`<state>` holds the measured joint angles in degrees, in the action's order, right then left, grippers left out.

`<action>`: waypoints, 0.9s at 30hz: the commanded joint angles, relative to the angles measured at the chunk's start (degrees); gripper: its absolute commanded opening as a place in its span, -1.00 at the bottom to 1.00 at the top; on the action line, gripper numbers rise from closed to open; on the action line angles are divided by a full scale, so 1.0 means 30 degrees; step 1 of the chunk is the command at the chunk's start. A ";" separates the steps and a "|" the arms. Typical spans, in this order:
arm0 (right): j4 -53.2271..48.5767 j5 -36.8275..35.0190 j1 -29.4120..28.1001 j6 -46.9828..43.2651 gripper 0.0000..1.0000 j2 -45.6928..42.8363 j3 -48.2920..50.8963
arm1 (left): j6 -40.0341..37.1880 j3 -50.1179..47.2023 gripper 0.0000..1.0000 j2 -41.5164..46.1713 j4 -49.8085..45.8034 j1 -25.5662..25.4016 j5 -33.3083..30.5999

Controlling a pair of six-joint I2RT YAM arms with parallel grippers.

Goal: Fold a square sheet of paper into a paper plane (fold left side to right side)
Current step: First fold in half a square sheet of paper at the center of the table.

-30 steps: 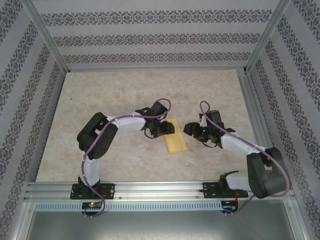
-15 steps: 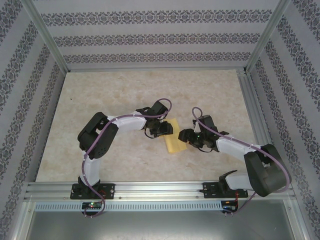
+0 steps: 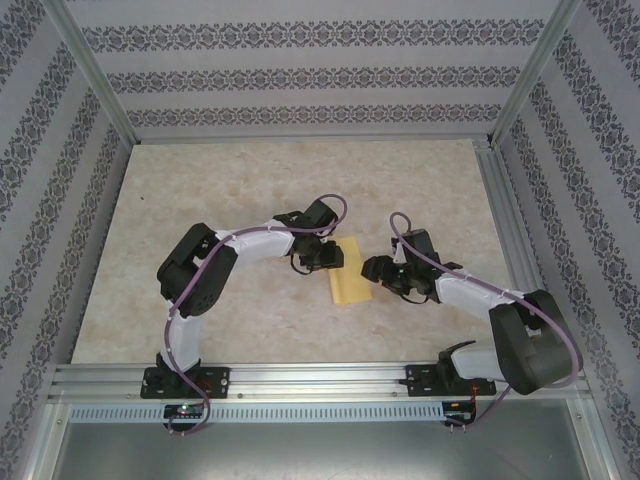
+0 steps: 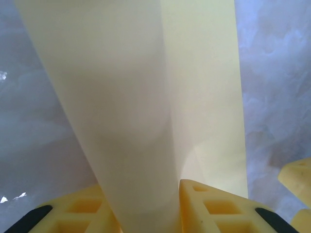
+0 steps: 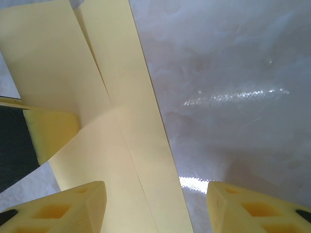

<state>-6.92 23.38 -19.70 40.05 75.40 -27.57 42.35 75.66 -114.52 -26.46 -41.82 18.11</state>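
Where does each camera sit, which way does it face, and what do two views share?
Top external: above, behind the bases, facing down on table; both arms, left gripper, right gripper at the paper.
Left wrist: looks along its fingers flanking the paper.
Right wrist: looks along its open fingers at paper, table.
Shared: the paper.

Pale yellow square sheet of paper [image 3: 348,286], folded into a narrow strip, one flap raised, mid-table [image 3: 200,190].
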 commanded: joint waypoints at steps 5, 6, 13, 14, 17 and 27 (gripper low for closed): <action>-0.0510 -0.0040 0.0577 -0.0841 0.15 -0.0610 0.0274 | -0.2995 0.0976 -0.31 -0.0262 -0.2407 0.1139 0.1447; -0.0472 -0.0007 0.0568 -0.0841 0.15 -0.0610 0.0270 | -0.3296 0.1055 -0.31 -0.0292 -0.2673 0.1258 0.1514; -0.0362 0.0210 0.0561 -0.0782 0.14 -0.0347 0.0044 | -0.4589 0.2001 -0.30 -0.1009 -0.3713 0.1856 0.2376; -0.0322 0.0255 0.0547 -0.0783 0.14 -0.0319 0.0035 | -0.4623 0.2108 -0.28 -0.1160 -0.3720 0.1863 0.2469; -0.0291 0.0264 0.0554 -0.0753 0.14 -0.0317 -0.0010 | -0.4379 0.2165 -0.22 -0.1535 -0.3421 0.1871 0.2797; -0.0227 0.0283 0.0559 -0.0814 0.14 -0.0244 -0.0009 | -0.3950 0.1910 -0.05 -0.1578 -0.3198 0.1801 0.2672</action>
<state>-7.97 23.64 -18.24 38.85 74.61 -27.53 31.07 81.43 -118.61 -34.96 -36.23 26.28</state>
